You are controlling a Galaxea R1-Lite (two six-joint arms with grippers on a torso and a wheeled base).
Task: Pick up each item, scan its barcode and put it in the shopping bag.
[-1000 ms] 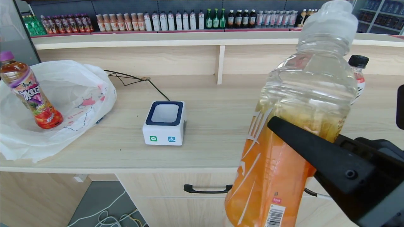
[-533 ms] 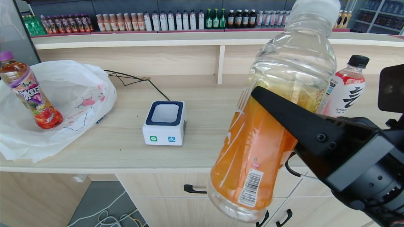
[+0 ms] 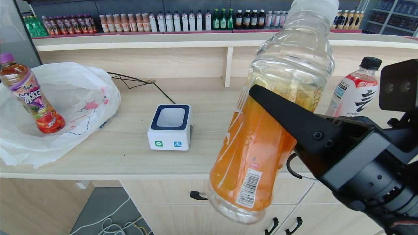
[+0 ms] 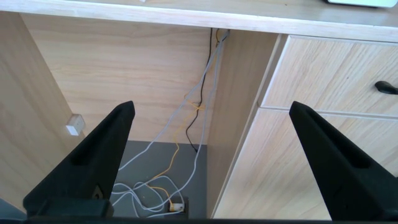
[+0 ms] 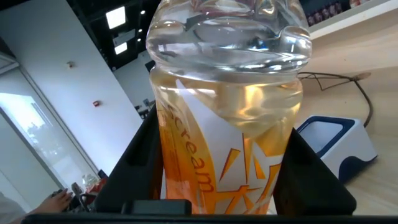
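Right gripper (image 3: pixel 261 98): jaws clamped on the clear plastic bottle of orange drink (image 3: pixel 258 153), which I hold tilted in the air above the front edge of the pale wooden counter (image 3: pixel 209 98). Within the last second it has travelled left toward the white box scanner with the dark blue rim (image 3: pixel 170 126), uncovering the white black-capped bottle (image 3: pixel 356 89). The barcode label (image 3: pixel 249 187) faces my head camera, so I judge it needs turning onto the scanner window. Left gripper (image 4: pixel 211 109): wide open, empty, below the counter. White plastic shopping bag (image 3: pixel 81 98): far left.
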